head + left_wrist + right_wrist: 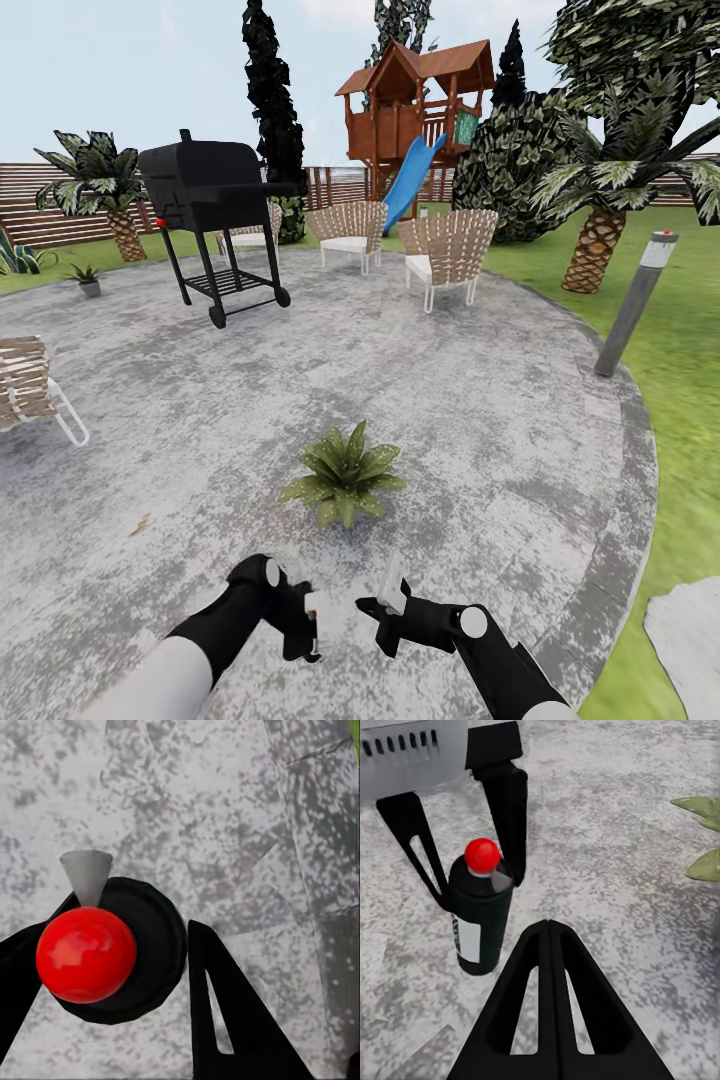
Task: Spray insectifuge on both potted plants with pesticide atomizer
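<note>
Left gripper is clamped around the pesticide atomizer; looks light, rigid and slick, so mid-body's the safest hold.

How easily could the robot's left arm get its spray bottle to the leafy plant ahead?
Probably easily: the potted plant sits just ahead of the left gripper, with only bare patio between them, and its jaws hold the pesticide atomizer.

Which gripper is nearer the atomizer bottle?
Left. The left gripper has the atomizer bottle between its fingers, upright over the stone patio. The right gripper sits beside it, shut and apart.
</note>
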Controlling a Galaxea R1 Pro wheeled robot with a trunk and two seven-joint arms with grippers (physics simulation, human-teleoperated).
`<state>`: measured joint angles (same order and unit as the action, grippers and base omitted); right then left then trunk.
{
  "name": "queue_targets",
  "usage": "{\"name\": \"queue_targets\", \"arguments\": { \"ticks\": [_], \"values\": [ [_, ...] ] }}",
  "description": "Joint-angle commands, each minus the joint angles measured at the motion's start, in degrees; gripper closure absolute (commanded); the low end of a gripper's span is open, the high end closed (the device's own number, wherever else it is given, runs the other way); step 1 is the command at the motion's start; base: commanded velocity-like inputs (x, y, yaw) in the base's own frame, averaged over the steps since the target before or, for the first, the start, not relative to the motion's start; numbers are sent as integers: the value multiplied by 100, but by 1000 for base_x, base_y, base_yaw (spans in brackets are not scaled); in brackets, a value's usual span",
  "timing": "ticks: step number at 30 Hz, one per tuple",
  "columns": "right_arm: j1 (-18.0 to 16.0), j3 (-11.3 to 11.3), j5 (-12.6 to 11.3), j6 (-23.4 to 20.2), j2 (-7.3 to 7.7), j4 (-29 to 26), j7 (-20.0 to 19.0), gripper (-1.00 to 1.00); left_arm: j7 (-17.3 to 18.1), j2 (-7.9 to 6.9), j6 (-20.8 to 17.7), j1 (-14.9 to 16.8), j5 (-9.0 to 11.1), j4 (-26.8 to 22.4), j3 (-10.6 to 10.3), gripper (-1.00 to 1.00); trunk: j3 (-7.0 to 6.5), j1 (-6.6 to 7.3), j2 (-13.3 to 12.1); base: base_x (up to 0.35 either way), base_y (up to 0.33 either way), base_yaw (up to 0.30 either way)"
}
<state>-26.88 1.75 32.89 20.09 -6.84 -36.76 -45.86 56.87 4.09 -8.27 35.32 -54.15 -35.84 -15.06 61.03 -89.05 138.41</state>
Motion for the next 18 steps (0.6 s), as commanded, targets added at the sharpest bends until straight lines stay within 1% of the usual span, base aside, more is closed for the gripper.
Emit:
{"name": "queue_targets", "arguments": {
  "ticks": [1,5,6,9,10,12,13,14,15,16,17,18],
  "values": [
    [-2,-9,51,27,-2,-6,-2,100,26,-99,-61,-3,12,-11,-6,100,5,1,2,0,0,0],
    [-2,-15,54,29,5,4,-2,100,26,-446,-53,-21,8,62,-1,100,5,1,2,0,0,0],
    [-2,-19,57,29,13,16,-2,100,24,-504,-48,-23,-1,167,11,100,5,1,2,0,0,0],
    [-2,-25,65,30,30,33,3,100,2,-605,-37,-18,-17,376,33,100,5,1,2,0,0,0],
    [-2,-31,68,34,54,36,6,-100,-6,-742,-35,-17,-4,415,47,100,5,1,2,0,0,0],
    [-2,-37,68,34,117,39,22,-100,-23,-936,-35,-23,55,431,64,100,5,1,2,0,0,0],
    [-2,-55,69,34,140,34,42,-100,-60,-996,-34,-26,95,434,95,100,5,1,2,0,0,0],
    [-2,-69,69,33,160,35,102,-100,-123,-1027,-36,-30,185,436,166,100,5,1,2,0,0,0],
    [-2,-76,69,36,219,38,262,-100,-224,-1041,-35,-43,335,436,262,100,5,1,2,0,0,0],
    [8,-71,69,43,343,66,522,-100,-361,-1045,-31,-81,550,437,347,100,5,1,2,0,0,0],
    [18,-66,64,50,474,200,860,-100,-536,-1048,9,-140,836,437,419,100,5,1,2,0,0,0],
    [23,-66,57,54,537,362,1112,-100,-667,-1045,87,-178,1066,437,456,100,5,1,2,0,0,0]
  ]
}}
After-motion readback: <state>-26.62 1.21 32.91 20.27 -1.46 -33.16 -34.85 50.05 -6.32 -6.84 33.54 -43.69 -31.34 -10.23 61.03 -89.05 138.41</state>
